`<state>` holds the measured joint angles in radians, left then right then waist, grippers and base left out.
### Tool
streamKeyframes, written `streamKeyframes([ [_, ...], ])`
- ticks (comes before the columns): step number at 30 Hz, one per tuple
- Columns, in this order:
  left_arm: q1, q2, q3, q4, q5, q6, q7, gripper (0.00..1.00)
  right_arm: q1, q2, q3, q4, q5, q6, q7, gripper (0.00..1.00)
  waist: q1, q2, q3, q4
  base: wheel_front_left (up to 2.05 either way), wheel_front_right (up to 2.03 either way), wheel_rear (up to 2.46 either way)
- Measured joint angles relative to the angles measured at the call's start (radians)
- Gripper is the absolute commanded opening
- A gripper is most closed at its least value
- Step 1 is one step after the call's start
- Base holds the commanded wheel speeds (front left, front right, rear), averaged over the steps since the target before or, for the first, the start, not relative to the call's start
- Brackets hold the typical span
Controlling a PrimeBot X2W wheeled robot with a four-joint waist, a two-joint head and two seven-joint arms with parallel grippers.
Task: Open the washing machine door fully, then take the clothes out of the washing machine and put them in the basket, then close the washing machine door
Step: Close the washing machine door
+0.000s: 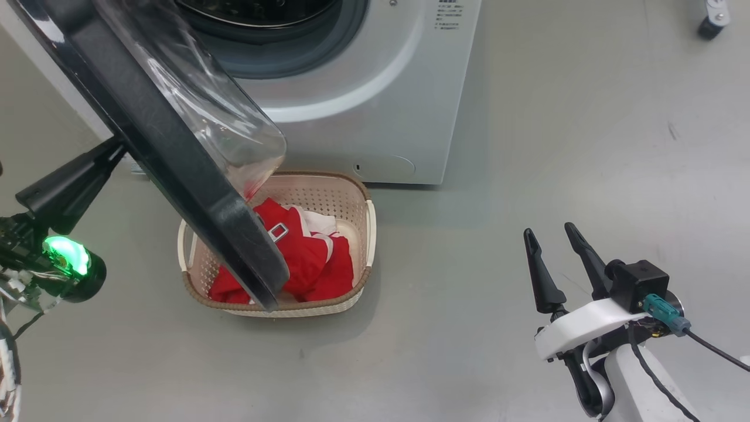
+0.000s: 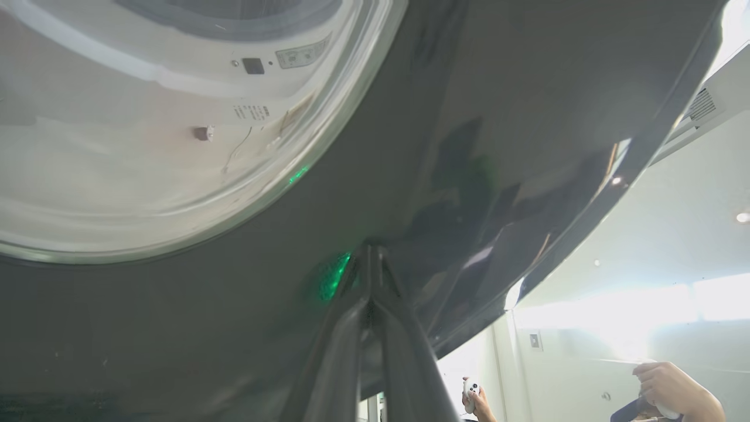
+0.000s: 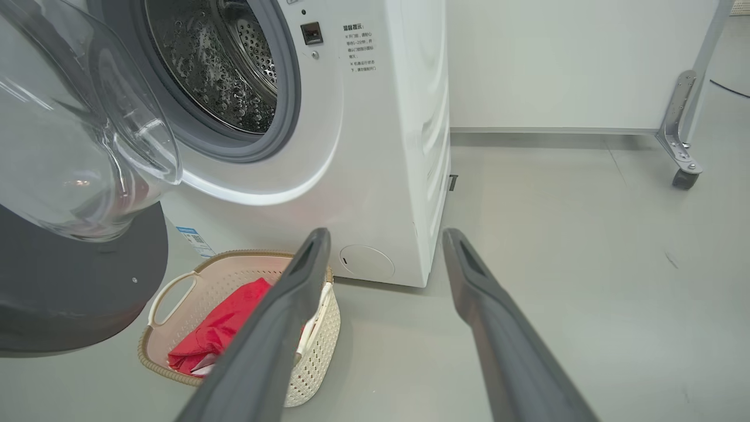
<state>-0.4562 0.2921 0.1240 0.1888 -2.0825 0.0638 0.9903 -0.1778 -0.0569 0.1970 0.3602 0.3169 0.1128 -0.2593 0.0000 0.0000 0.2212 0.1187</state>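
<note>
Head view — left gripper [image 1: 112, 151] against door [image 1: 176, 159]

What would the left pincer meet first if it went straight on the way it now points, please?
The glossy black ring of the big round washing machine door: the shut left pincer points straight at it, tips seemingly touching.

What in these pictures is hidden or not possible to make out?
- Head view: the washing machine door covers the left part of the basket and of the clothes.
- Right wrist view: the picture's top edge cuts off the top of the drum; any clothes there cannot be told.
- Right wrist view: the printed notice is too small to read.
- Left wrist view: whether the left gripper touches the door is unclear.
</note>
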Motion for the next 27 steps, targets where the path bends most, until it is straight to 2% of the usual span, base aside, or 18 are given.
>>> streamKeyframes([
  [19,-0.017,-0.033,0.039,0.011,0.071,-0.071,-0.14,0.0,0.0,0.002,0.002,-0.015,0.056,-0.004,0.0,1.0,0.0,0.0,0.006,-0.19,0.0,0.0,0.0],
  [23,-0.02,-0.053,0.035,0.024,0.077,-0.079,-0.157,0.0,0.0,0.003,-0.012,-0.022,0.06,-0.019,0.0,1.0,0.0,0.0,0.002,-0.217,0.0,0.0,0.0],
  [27,-0.032,-0.072,0.025,0.032,0.082,-0.092,-0.166,0.0,0.001,0.003,-0.025,-0.029,0.06,-0.02,0.0,1.0,0.0,0.0,0.0,-0.222,0.0,0.0,0.0],
])
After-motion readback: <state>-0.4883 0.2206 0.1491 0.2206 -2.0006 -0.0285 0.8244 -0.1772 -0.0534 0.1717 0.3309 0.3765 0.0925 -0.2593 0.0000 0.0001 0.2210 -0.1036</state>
